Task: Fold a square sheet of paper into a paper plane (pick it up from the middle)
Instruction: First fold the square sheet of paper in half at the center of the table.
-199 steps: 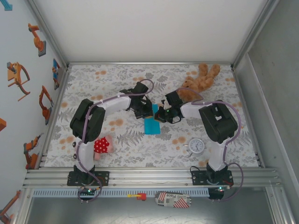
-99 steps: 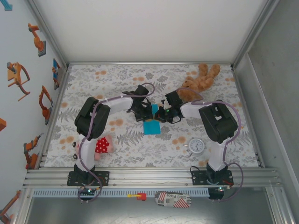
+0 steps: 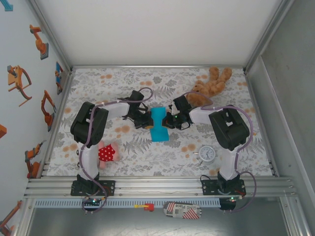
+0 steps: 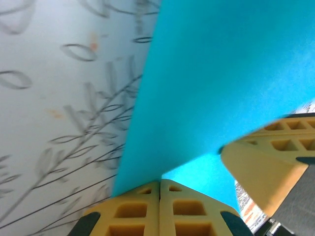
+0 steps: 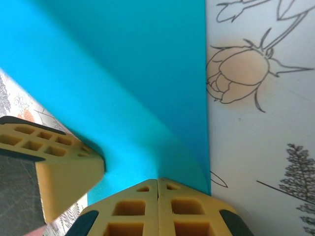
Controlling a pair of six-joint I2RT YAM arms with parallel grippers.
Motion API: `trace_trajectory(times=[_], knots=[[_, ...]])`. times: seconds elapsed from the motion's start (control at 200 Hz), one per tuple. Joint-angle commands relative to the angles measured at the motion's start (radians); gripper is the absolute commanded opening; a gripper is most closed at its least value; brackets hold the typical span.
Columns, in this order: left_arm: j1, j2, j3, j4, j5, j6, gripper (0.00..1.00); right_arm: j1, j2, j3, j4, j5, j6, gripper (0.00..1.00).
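The square sheet of paper (image 3: 159, 125) is turquoise and lies mid-table as a narrow angular shape, its near end flat on the floral cloth. My left gripper (image 3: 146, 121) is shut on its left edge, and my right gripper (image 3: 170, 120) is shut on its right edge. In the left wrist view the paper (image 4: 221, 73) runs up from my closed left gripper (image 4: 160, 183), with a right fingertip (image 4: 258, 169) beside it. In the right wrist view the paper (image 5: 123, 73) curves out of my closed right gripper (image 5: 157, 181).
A brown teddy bear (image 3: 210, 83) lies at the back right, just behind the right arm. A small round white clock (image 3: 207, 154) stands at the front right. A red polka-dot object (image 3: 107, 153) sits by the left arm's base.
The left gripper has drawn leftward away from the right one. The paper between them has opened out and more of its far part shows. The right arm has held still.
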Motion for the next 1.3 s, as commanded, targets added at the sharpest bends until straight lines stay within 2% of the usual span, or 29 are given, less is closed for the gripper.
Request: trace_trajectory(times=[0.0, 0.19, 0.341, 0.496, 0.671, 0.846, 0.991, 1.137, 1.297], knots=[[0.045, -0.022, -0.048, -0.129, -0.105, 0.059, 0.04, -0.001, 0.137, -0.078, -0.277, 0.287, -0.040, 0.00], [0.076, -0.106, -0.050, -0.131, -0.128, 0.068, 0.03, -0.002, 0.132, -0.062, -0.284, 0.279, -0.044, 0.00], [0.054, -0.178, -0.088, 0.063, -0.005, -0.008, 0.04, -0.002, 0.130, -0.057, -0.278, 0.272, -0.040, 0.00], [-0.007, -0.113, -0.098, 0.275, 0.065, -0.118, 0.05, -0.002, 0.142, -0.057, -0.268, 0.258, -0.035, 0.00], [-0.026, -0.030, -0.104, 0.375, 0.074, -0.157, 0.05, -0.002, 0.138, -0.063, -0.266, 0.260, -0.035, 0.00], [0.019, -0.008, -0.146, 0.353, 0.038, -0.084, 0.05, -0.002, 0.132, -0.073, -0.265, 0.267, -0.036, 0.00], [0.105, -0.003, -0.195, 0.301, 0.008, -0.008, 0.05, -0.002, 0.133, -0.073, -0.265, 0.269, -0.038, 0.00], [0.184, -0.043, -0.226, 0.290, 0.000, 0.003, 0.05, -0.003, 0.133, -0.076, -0.265, 0.272, -0.038, 0.00], [0.180, -0.138, -0.194, 0.276, 0.029, 0.004, 0.05, -0.003, 0.129, -0.074, -0.271, 0.274, -0.038, 0.00]])
